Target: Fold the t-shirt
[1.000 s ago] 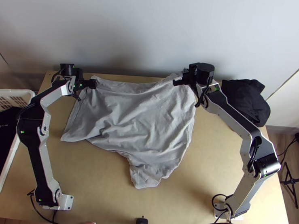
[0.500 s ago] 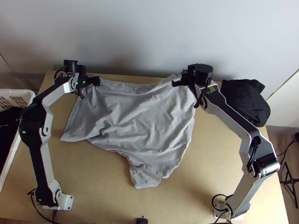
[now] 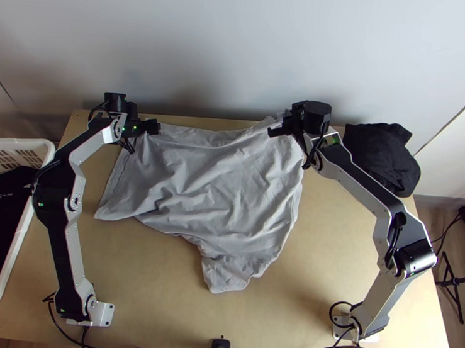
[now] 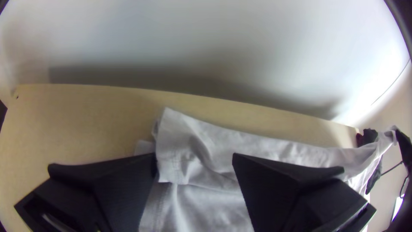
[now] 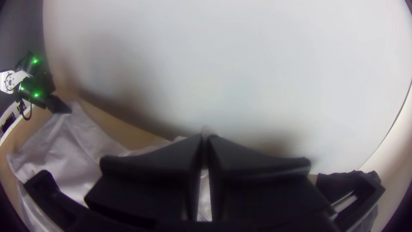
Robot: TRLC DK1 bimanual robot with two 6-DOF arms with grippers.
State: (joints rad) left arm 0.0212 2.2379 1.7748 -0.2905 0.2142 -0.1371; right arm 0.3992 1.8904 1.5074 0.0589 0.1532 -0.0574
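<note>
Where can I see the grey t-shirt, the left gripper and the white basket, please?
Grey t-shirt (image 3: 213,185): top view, middle of the wrinkled cloth.
Left gripper (image 4: 194,159): left wrist view, midway between its open fingertips.
White basket (image 3: 14,142): top view, its rim at the far end.

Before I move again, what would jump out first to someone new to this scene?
The light grey t-shirt, spread and wrinkled across the middle of the wooden table, with one part trailing toward the near edge. Next, the two grippers at its far side: the left open over one corner, the right shut on another part. Then the dark heaps: bunched black cloth at the table's far right corner.
</note>
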